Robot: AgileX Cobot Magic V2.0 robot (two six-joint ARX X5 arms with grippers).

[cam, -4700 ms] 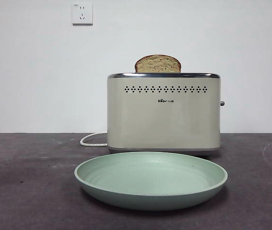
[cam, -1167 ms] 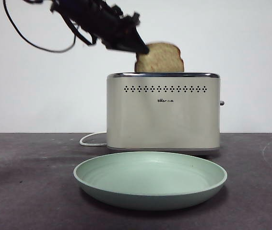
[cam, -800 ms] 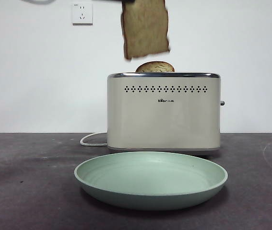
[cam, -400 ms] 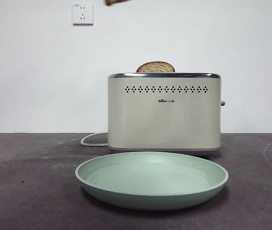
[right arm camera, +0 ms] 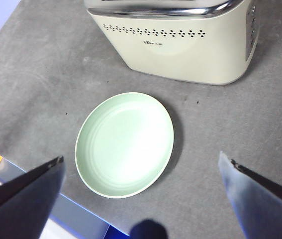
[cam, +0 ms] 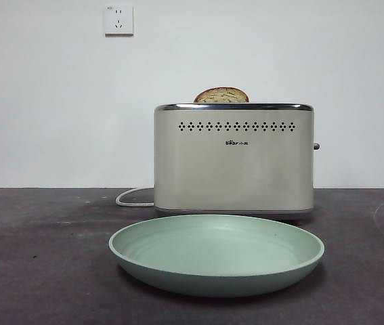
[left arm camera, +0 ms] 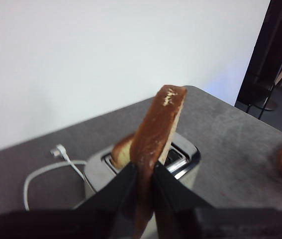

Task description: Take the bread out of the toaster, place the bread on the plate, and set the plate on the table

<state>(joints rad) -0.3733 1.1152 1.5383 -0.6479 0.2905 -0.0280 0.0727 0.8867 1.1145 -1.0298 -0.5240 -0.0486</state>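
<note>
High above the toaster (left arm camera: 145, 167), the left gripper (left arm camera: 143, 174) pinches the bread (left arm camera: 155, 129) between its 2 black jaws, the slice held edge-on and clear of the slots. It is out of the front view. A second slice (cam: 221, 95) sits in the toaster with only its domed top showing, and a white cord (cam: 132, 197) trails from the toaster's side. The plate (cam: 217, 254) lies empty on the table (cam: 43, 257), just in front of the toaster. The right gripper (right arm camera: 141, 174) hangs above the plate, its 2 jaws spread wide and holding nothing
</note>
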